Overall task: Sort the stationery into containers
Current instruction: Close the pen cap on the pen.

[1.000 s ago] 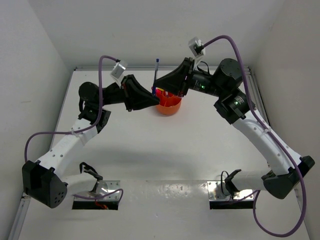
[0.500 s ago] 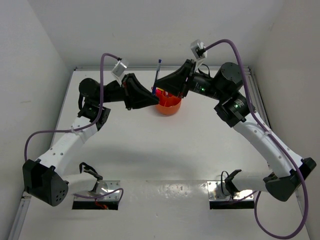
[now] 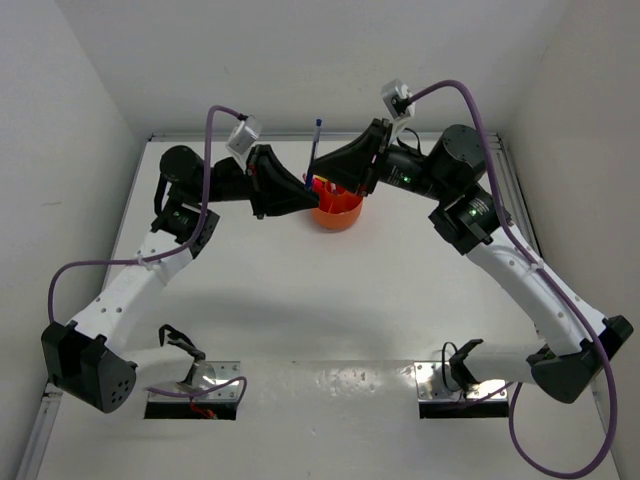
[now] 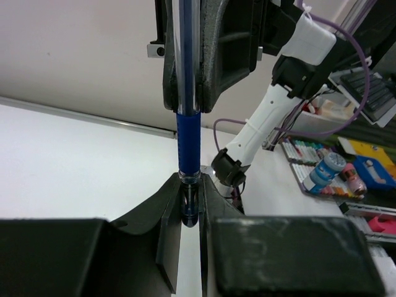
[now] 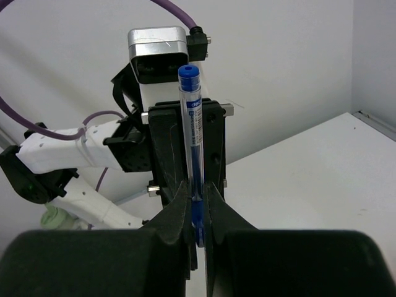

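Top external view: high above the table [image 3: 300, 300] and the orange tub [image 3: 340, 216], my left fingers [image 4: 167, 216] and right fingers [image 5: 174, 213] both pinch the upright blue pen [image 3: 314, 145]. It looks like a handover; next, one pair should release and the other lower it in.

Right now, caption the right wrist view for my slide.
Right gripper pinches an upright blue pen, with the left gripper facing it close behind.

Robotics lab: white-walled test booth [image 3: 300, 60], cabled arms [image 3: 520, 270].
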You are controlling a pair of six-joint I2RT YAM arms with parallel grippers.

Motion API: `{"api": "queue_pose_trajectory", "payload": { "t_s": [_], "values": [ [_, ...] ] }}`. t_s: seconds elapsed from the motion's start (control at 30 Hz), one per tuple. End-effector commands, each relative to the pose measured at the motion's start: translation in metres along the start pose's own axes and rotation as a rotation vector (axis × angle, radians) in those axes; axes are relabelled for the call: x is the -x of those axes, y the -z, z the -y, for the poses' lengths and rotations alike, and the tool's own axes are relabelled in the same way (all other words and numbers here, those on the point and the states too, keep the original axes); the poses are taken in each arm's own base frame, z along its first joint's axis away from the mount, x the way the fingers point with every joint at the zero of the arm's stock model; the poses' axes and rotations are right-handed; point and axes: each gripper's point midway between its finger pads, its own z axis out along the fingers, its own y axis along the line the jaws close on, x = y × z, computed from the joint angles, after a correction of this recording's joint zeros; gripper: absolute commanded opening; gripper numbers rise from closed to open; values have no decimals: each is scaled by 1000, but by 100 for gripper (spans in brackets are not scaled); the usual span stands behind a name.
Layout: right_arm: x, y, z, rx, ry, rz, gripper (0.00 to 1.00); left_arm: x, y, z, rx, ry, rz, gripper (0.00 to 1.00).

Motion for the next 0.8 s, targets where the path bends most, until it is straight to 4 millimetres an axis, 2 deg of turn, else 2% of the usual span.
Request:
{"api": "queue_pose_trajectory", "payload": {
  "t_s": [0.0, 0.03, 0.13, 0.17, 0.2, 0.47, 0.57, 0.77],
  "values": [
    [-25, 3, -22, 84, -46, -92, 9, 38, -2, 8, 35, -182, 70, 0],
    [-24, 3, -24, 89, -44, -92, 20, 36, -2, 7, 40, -187, 60, 0],
    [-24, 2, -24, 89, -51, -91, 40, 34, -2, 7, 37, -195, 50, 0],
    [-25, 2, -23, 87, -52, -92, 50, 34, -2, 7, 39, -196, 49, 0],
    [-24, 2, -24, 88, -52, -90, 53, 34, -2, 7, 36, -196, 45, 0],
    [-15, 0, -19, 78, -54, -63, 62, 28, -4, 8, 28, -197, 29, 0],
    [-8, 0, -17, 67, -52, -47, 70, 26, -4, 7, 25, -195, 22, 0],
    [16, -3, -4, 36, -27, 5, 73, 19, -7, 8, 14, -183, 7, 0]
  ]
}}
